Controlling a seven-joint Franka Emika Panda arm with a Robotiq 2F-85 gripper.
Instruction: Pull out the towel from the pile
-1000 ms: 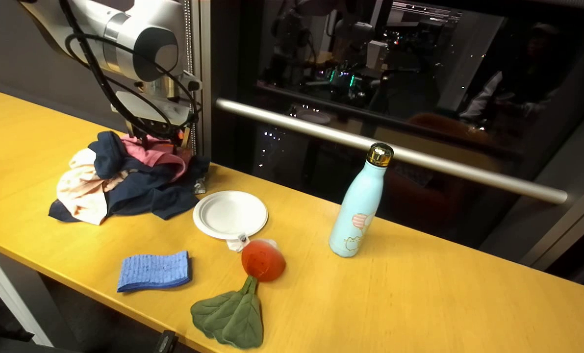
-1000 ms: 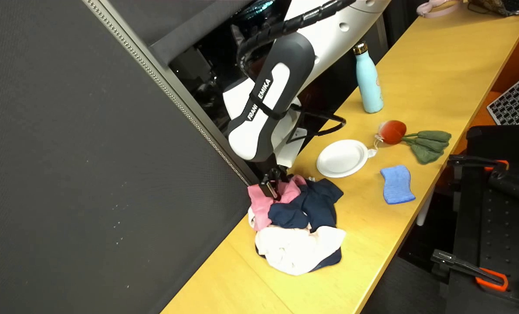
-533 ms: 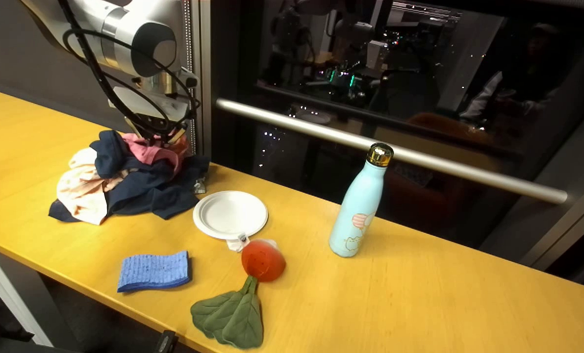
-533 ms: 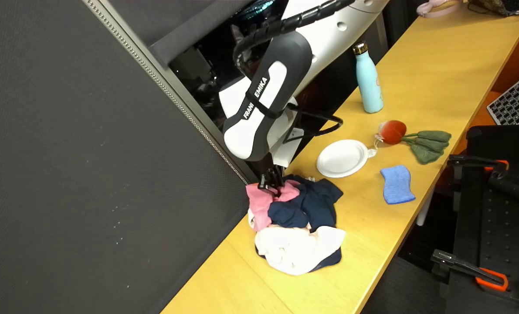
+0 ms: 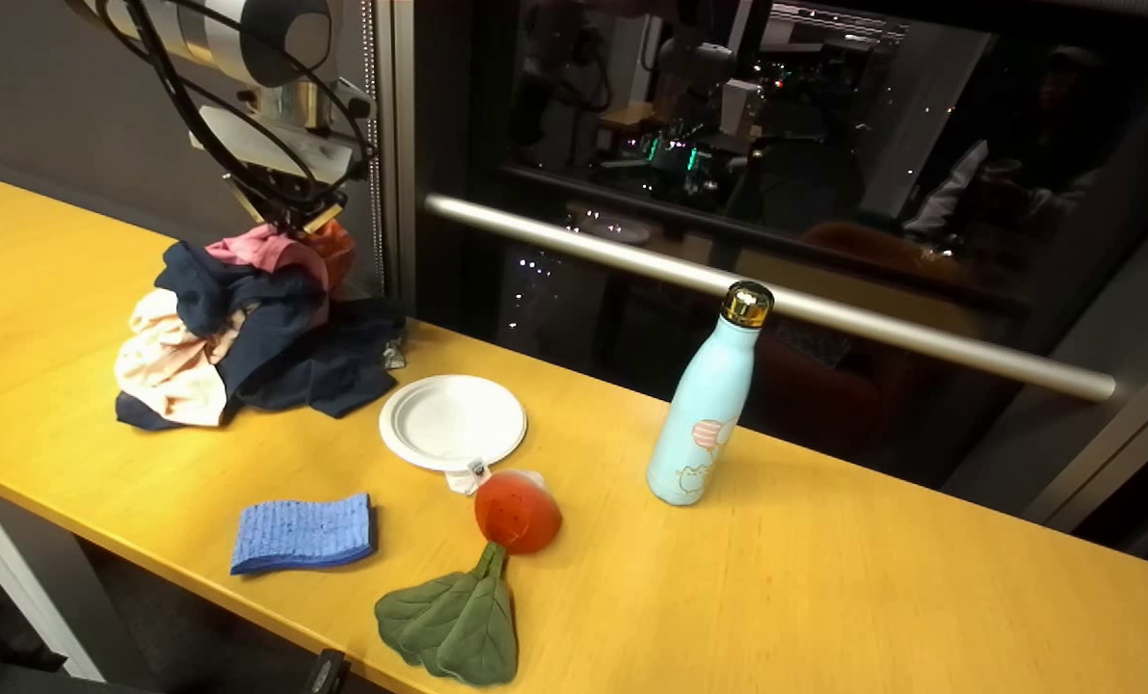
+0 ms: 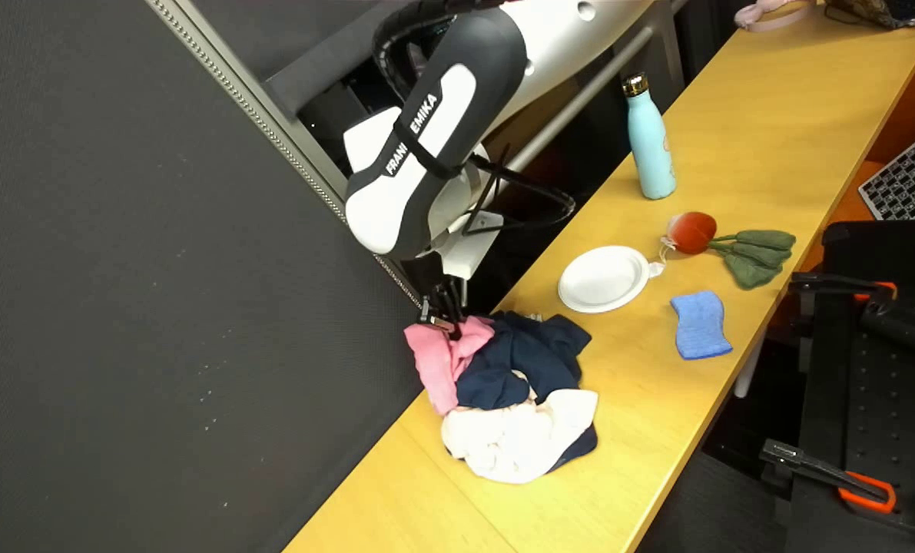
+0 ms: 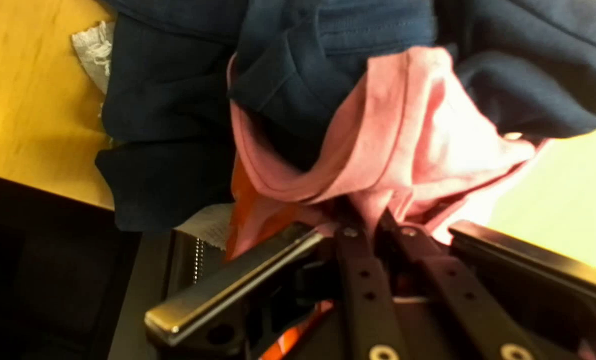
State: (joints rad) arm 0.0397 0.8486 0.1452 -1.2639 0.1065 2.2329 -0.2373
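atop the pile [image 5: 270, 313], crumpled pink cloth [image 7: 388, 122] puckers where the tool [image 7: 375, 227] pinches it.

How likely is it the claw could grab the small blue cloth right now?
Probably not yet: the claw looks shut on the pink cloth, so it would likely have to let go first. The small blue cloth itself lies uncovered.

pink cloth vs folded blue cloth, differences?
The pink cloth is pinched in the hand; the blue cloth lies free of it.
The pink cloth is bunched in the pile; the blue cloth lies folded on the table.
The pink cloth looks smooth, the blue cloth textured.
Both look like fabric.
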